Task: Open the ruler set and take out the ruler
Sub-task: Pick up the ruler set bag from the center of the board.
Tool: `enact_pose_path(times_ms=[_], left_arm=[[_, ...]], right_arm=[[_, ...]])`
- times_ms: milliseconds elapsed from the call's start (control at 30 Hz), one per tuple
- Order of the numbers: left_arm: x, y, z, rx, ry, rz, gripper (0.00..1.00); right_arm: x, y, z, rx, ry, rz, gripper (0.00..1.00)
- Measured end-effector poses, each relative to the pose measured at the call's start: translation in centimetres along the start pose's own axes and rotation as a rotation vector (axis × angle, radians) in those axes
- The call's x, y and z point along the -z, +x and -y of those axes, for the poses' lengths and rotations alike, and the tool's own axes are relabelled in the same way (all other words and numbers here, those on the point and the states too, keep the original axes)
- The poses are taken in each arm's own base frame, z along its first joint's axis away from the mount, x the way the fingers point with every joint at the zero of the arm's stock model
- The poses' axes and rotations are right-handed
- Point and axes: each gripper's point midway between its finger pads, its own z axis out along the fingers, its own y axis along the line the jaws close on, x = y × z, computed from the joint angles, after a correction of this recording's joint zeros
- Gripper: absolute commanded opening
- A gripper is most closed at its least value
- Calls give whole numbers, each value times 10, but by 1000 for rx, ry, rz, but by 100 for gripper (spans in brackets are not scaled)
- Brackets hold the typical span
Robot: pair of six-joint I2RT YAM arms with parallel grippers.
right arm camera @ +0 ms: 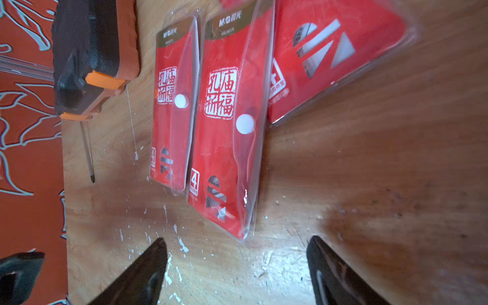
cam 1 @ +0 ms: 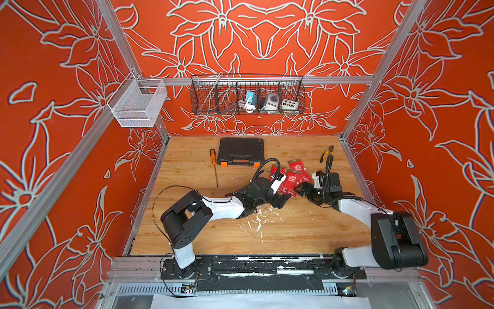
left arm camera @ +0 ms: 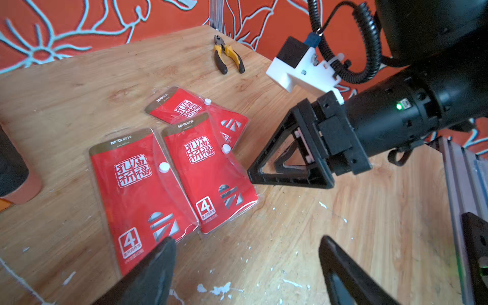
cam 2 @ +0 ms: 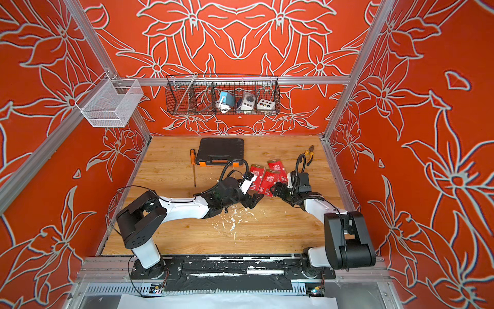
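Three ruler packs [left arm camera: 208, 171] snapped shut, contents hidden by red card, black case [cam 1: 240, 151] closed, my left gripper [left arm camera: 247, 241] and right gripper [right arm camera: 237, 240] jaws apart, empty, beside packs.

This is a robot test cell in a laboratory. A frame of silver aluminium bars [cam 1: 336, 79] holds orange-red walls printed with pale flowers [cam 1: 267, 32]. Two white and black robot arms [cam 1: 222, 206] stand at the near edge of a light wooden table board [cam 1: 307, 235]. Far on it lie a black plastic tool case with orange latches [cam 1: 240, 149], an orange-handled screwdriver [cam 1: 212, 156] and yellow-handled pliers [cam 1: 326, 153]. A black wire basket [cam 1: 205, 101] and a white mesh basket [cam 1: 133, 112] hang on the frame.
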Motion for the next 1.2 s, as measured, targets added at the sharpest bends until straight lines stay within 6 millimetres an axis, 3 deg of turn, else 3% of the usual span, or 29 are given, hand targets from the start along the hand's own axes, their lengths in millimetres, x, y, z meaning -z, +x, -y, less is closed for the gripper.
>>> enact_pose_path(times_ms=[167,400,567,933,1200], left_arm=[[-5,3,-2,1,-10,-15,76],[-5,5,-4,-7,-19,-19,71],[-5,7,-6,-14,-29,-25,70],[0,8,-9,-19,-41,-32,69],[25,-11,-21,5,-33,15,69]], right_arm=[[-16,0,-5,-9,-28,-17,77],[-35,-12,-16,-16,-74,-2,63],[-44,-15,-15,-39,-83,2,40],[-48,-13,-7,-62,-55,-4,0],[-24,-22,-15,22,-13,29,0]])
